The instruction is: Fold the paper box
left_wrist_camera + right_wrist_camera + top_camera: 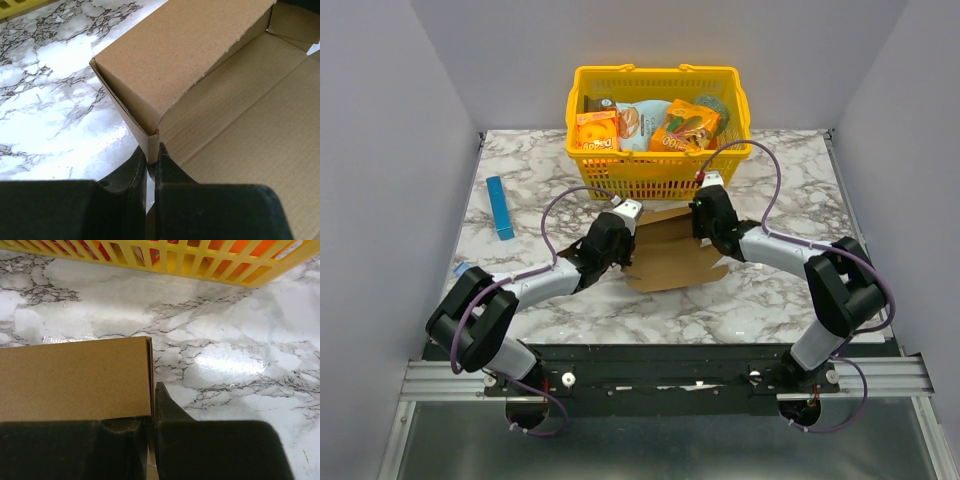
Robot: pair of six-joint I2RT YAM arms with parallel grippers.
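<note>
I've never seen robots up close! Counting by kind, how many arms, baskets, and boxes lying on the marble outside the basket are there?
Arms: 2 (left arm, right arm)
Baskets: 1 (basket)
Boxes on the marble: 2 (cardboard box, blue box)
Total: 5

On the marble table lie a yellow basket, a slim blue box and the paper box.
</note>
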